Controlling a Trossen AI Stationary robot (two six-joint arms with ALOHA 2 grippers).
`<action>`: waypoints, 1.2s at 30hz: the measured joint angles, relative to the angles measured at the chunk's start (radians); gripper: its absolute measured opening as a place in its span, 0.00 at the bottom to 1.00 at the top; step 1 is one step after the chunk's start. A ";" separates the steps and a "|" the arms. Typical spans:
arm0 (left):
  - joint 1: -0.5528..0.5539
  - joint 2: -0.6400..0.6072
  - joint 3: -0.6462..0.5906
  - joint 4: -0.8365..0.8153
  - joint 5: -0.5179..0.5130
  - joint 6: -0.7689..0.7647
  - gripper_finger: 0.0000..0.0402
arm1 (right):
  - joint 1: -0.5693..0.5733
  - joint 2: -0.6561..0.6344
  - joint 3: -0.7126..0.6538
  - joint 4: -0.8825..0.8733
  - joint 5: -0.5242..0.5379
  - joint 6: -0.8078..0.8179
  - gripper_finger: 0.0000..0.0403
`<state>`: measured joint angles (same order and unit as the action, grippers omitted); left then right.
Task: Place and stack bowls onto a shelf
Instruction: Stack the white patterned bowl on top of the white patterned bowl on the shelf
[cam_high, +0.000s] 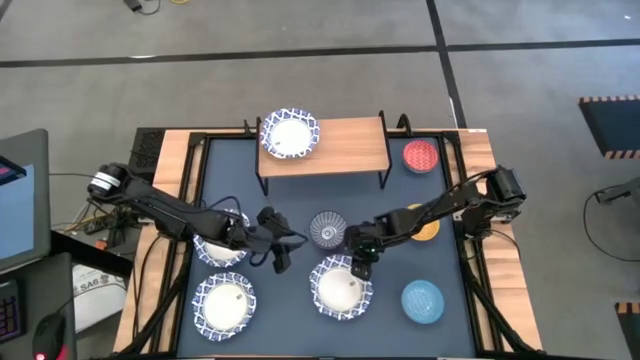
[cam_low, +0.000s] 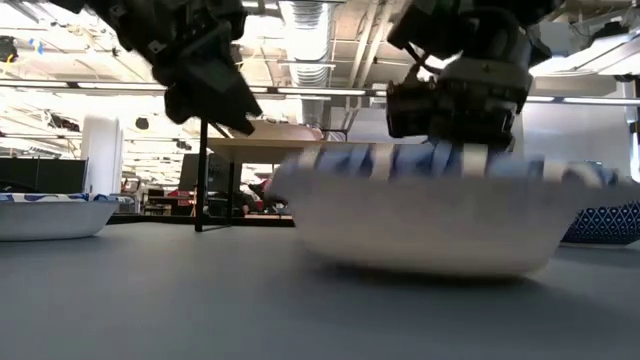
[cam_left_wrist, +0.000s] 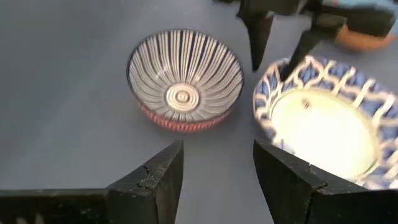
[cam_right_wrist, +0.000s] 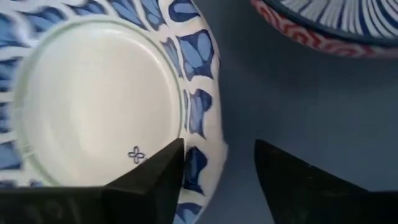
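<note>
The light-wood shelf (cam_high: 340, 147) carries one white blue-rimmed bowl (cam_high: 289, 134) on its left end. Three more white bowls rest on the table: one under my left arm (cam_high: 215, 250), one near left (cam_high: 224, 305) and one near centre (cam_high: 342, 288). The grey-blue patterned bowl (cam_high: 328, 229) sits at mid-table. My right gripper (cam_high: 358, 266) is open over the centre bowl's far rim (cam_right_wrist: 208, 134), with one finger above the inside (cam_right_wrist: 152, 180) and one outside (cam_right_wrist: 298, 186). My left gripper (cam_high: 280, 250) is open and hovers left of the patterned bowl (cam_left_wrist: 185, 78).
A red bowl (cam_high: 421, 156) sits right of the shelf. The yellow-orange bowl (cam_high: 428, 229) is partly hidden under my right arm, and the light blue bowl (cam_high: 422, 301) is near right. The shelf's middle and right end are bare. A black metal frame surrounds the blue-grey mat.
</note>
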<state>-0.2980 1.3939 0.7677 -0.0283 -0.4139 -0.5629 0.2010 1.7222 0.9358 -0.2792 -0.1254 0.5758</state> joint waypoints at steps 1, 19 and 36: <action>0.001 0.015 0.001 0.038 0.012 0.000 0.44 | 0.001 0.000 -0.011 0.016 0.000 0.005 0.49; 0.043 0.097 0.111 0.132 0.100 0.173 0.44 | 0.021 -0.188 -0.024 -0.003 0.318 -0.027 0.08; 0.097 0.097 0.282 -0.137 -0.163 0.339 0.44 | 0.059 -0.317 -0.023 -0.003 0.564 -0.217 0.08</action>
<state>-0.2009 1.4906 1.0495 -0.1649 -0.5765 -0.2244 0.2597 1.4048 0.9131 -0.2819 0.4387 0.3588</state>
